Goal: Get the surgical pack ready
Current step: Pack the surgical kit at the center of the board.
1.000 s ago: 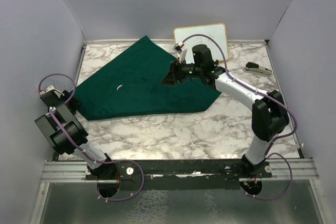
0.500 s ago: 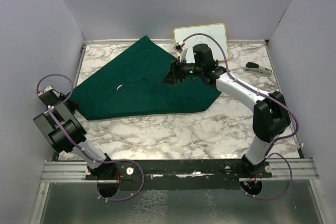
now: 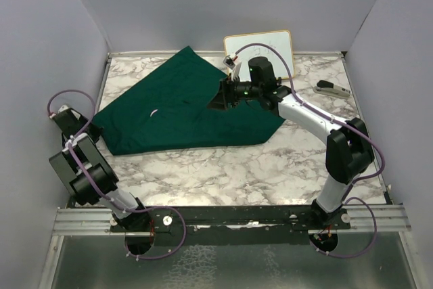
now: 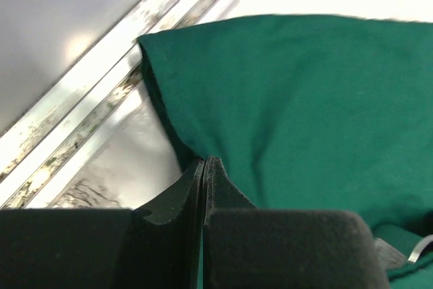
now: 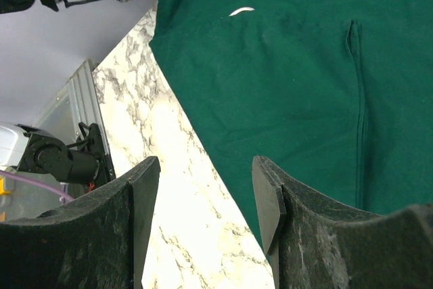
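Inspector: Left arm has shifted since the earlier frame. Its elbow is now sitting closer to the near edge, and the left corner of the green cloth sheet (image 3: 183, 106) is lying slightly farther toward the left wall.
Auditor: How is that arm gripping?
Inspector: The left pincer (image 4: 203, 164) is sitting with its jaws pressed together on the sheet's left hem.
Auditor: And the other arm?
Inspector: It is holding much the same pose as before. The right pincer (image 5: 205, 164) is hovering with jaws spread above the sheet's near right part, gripping nothing.
Auditor: Where is the sheet lying?
Inspector: It is lying over the far left part of the marble worktop (image 3: 223, 167), with one corner pointing at the back wall. A small pale sliver (image 3: 154, 112) is resting on top, left of centre. I cannot tell what it is, nor whether the sheet is covering anything.
Auditor: Anything else?
Inspector: A whiteboard (image 3: 260, 45) is leaning at the back wall, just beside the sheet's far edge.
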You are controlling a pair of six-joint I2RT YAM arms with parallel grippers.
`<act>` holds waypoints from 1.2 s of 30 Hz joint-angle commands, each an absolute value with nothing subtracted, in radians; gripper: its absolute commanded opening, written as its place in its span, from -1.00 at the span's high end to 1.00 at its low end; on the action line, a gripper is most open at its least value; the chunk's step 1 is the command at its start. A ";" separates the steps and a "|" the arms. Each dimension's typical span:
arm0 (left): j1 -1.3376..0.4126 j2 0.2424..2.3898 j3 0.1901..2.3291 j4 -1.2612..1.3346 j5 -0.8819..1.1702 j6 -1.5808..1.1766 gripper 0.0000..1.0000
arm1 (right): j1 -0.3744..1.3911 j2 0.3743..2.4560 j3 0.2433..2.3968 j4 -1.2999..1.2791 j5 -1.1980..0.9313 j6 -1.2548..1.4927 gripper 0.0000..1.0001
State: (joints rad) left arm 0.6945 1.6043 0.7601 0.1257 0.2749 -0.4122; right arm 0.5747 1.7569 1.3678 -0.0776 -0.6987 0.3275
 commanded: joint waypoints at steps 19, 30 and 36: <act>0.426 1.285 0.835 0.067 0.125 -0.451 1.00 | 0.585 1.786 1.381 -0.051 -0.729 0.372 -0.15; 0.176 1.257 0.887 0.012 0.108 -0.411 1.00 | 0.589 1.899 1.380 -0.007 -0.765 0.487 -0.15; 0.037 1.306 0.927 0.004 0.079 -0.392 1.00 | 0.611 1.999 1.444 -0.009 -0.785 0.500 -0.15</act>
